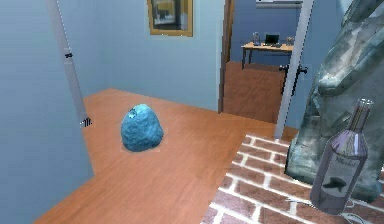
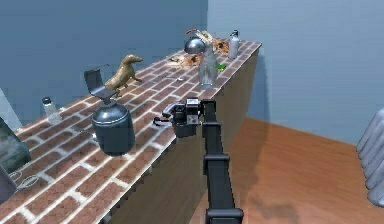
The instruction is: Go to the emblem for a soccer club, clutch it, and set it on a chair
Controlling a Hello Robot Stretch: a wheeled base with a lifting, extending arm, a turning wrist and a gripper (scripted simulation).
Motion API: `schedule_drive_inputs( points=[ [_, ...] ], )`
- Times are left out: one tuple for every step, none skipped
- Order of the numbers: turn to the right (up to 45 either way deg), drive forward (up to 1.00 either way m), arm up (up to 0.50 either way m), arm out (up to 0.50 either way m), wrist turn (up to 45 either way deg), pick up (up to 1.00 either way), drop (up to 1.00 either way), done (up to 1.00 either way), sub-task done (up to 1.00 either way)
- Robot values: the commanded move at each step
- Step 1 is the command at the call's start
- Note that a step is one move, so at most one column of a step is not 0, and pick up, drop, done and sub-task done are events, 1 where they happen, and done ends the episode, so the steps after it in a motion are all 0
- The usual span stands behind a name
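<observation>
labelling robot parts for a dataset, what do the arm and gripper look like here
The arm is a dark, almost black square bar made of telescoping segments with visible seams. At its far end sit small white squares with black marks, and beside them the gripper has a blocky dark body and two thin dark fingers.

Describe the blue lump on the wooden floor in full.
The blue lump is a rounded, bumpy mass, light blue with darker mottling; its material cannot be told. It sits on the wooden floor in the forward view's left half, apart from the blue wall and the brick top. Only the floor touches it.
</observation>
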Motion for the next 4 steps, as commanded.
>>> schedule_drive_inputs(
  points=[
    [0.0,0.0,0.1,0.0,0.0,0.0,0.0,0.0,0.0],
    [0.0,0.0,0.06,0.0,0.0,0.0,0.0,0.0,0.0],
    [0.0,0.0,0.0,0.0,-45.0,0.0,0.0,0.0,0.0],
    [0.0,0.0,0.0,0.0,-45.0,0.0,0.0,0.0,0.0]
  ],
)
